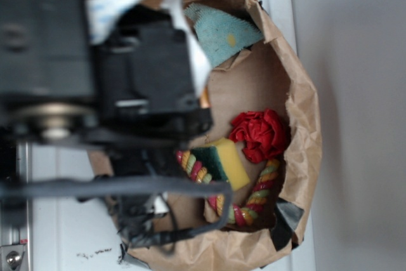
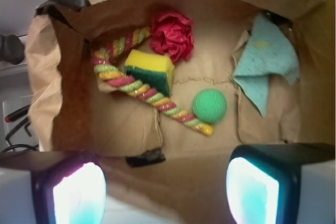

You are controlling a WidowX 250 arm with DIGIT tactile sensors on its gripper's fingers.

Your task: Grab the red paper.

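Claw (image 2: 165, 192) fingers apart, empty; red paper (image 2: 172, 34) well ahead, touching sponge (image 2: 150, 70).

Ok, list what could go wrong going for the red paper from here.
The red paper sits against the striped rope and close to the sponge, so the open gripper might pinch either along with it. It also lies near the paper bag wall, which a finger could snag.
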